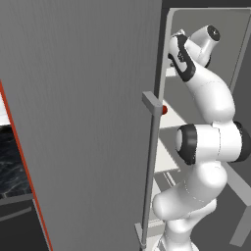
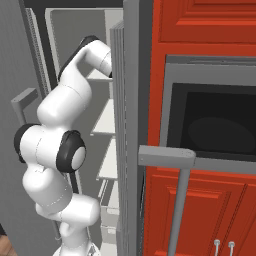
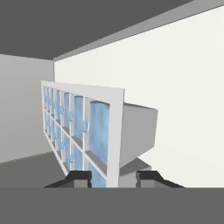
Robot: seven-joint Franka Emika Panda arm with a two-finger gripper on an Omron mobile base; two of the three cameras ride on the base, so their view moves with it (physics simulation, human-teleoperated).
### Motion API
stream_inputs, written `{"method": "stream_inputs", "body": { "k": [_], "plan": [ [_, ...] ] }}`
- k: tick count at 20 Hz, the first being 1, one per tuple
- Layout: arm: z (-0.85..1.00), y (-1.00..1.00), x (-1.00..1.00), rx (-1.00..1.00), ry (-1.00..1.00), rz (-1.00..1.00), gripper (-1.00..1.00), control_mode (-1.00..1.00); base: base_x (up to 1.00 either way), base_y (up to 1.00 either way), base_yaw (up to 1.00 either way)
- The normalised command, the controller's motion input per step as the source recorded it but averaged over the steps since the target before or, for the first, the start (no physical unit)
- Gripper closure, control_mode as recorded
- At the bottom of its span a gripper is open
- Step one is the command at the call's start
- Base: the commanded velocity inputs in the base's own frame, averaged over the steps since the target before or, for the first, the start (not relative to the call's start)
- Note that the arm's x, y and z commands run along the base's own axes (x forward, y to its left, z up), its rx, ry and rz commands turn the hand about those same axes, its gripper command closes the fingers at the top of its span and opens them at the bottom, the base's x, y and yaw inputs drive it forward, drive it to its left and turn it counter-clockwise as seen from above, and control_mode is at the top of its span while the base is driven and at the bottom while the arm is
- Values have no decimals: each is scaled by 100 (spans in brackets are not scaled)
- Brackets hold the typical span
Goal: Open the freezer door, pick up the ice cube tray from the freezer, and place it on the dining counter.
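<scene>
Your arm (image 1: 206, 142) is reaching way up into the freezer (image 1: 206, 29), with the wrist buried in the top section around 1 o'clock in the left base view. The door (image 1: 83, 122) is swung wide open and takes up most of that picture, its handle (image 1: 150, 166) running down the edge at about 6 o'clock. There's a small red thing (image 1: 164, 110) just past the handle bracket; you can't tell what it is.

From the right base view the arm (image 2: 55, 150) goes up past the white shelves (image 2: 106, 120) and disappears behind the freezer's side wall at 11 o'clock. To the right of that is red cabinetry (image 2: 200, 200) with a dark oven window (image 2: 220, 125).

In the hand view the tray (image 3: 78, 127) sits right in front of you, from center out toward 9 o'clock. It's rolled on its side in that view, but that's the camera. The pale blue cells look filled with ice. The gripper (image 3: 113, 177) has a finger (image 3: 78, 177) on each side of the tray's near rim at 6 o'clock, still open with gaps on both sides, so you haven't got a grip on the tray yet. It's in the freezer compartment against the white surface.
</scene>
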Motion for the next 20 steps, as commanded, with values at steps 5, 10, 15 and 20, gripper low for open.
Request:
{"method": "stream_inputs", "body": {
  "k": [5, 10, 15, 20],
  "plan": [
    [3, 0, -6, 0, -1, 0, 100, -100, 0, 0, 0],
    [16, 0, -1, 0, -3, 0, 100, -100, 0, 0, 0],
    [12, 0, 0, 0, -8, -2, 100, -100, 0, 0, 0],
    [18, 0, 0, 0, -10, -2, 100, -100, 0, 0, 0]
  ]
}}
